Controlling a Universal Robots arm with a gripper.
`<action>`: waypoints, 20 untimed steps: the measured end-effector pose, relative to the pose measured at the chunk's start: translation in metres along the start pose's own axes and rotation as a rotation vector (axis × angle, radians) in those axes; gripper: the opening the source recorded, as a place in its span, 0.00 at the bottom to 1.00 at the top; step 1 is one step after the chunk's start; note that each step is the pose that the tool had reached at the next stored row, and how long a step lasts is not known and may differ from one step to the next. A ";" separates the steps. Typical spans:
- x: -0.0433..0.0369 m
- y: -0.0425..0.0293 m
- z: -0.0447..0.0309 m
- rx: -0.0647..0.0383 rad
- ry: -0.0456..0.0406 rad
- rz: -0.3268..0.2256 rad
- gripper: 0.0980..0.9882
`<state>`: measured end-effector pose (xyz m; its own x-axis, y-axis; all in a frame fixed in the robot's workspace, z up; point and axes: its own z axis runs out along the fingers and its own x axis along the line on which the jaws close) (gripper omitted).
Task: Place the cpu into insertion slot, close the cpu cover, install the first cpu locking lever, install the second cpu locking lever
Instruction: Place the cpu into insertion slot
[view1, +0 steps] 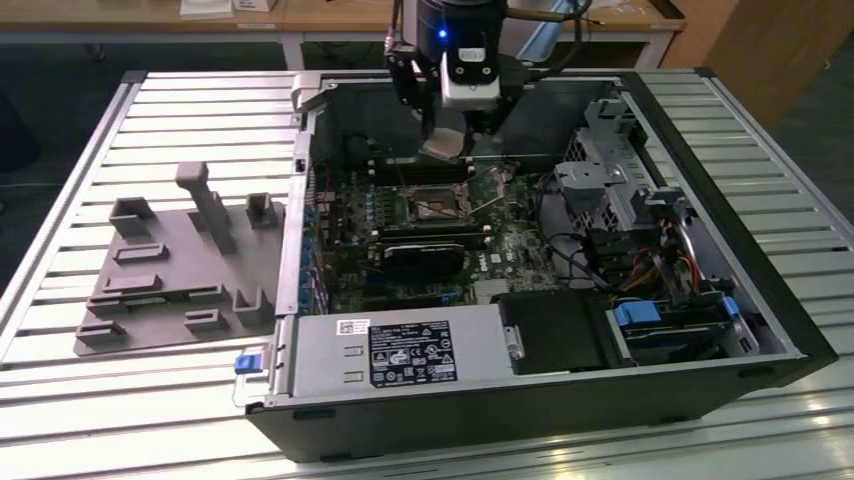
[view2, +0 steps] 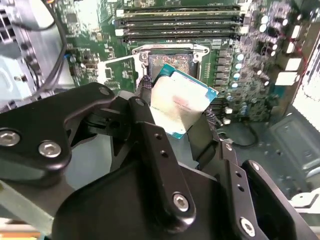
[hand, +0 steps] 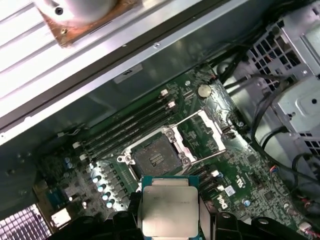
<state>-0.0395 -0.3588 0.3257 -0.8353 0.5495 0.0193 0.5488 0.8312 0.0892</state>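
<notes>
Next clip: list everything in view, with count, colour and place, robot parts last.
table: one, silvery, slatted, under everything.
computer case: one, black, open, lying on the table.
fixture plate: one, grey, on the table at the exterior view's left.
power supply: one, grey, in the computer case's near end.
motherboard: one, green, inside the computer case.
insertion slot: one, dark, silver-rimmed, empty, on the motherboard.
cpu cover: one, silver frame, swung open beside the insertion slot.
cpu: one, silvery top, green edge, held over the motherboard.
gripper: one, black, shut on the cpu.

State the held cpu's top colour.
Small square cpu: silvery-grey metal, teal border; best in first wrist view.
</notes>
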 end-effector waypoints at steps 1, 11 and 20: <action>0.0000 0.0000 0.0007 0.000 -0.0016 0.018 0.49; -0.0001 -0.0006 0.0066 -0.004 -0.0178 0.199 0.49; -0.0003 -0.0012 0.0130 -0.007 -0.0324 0.361 0.49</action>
<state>-0.0395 -0.3589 0.3126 -0.5857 0.8103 0.0193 0.8082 0.5821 0.0892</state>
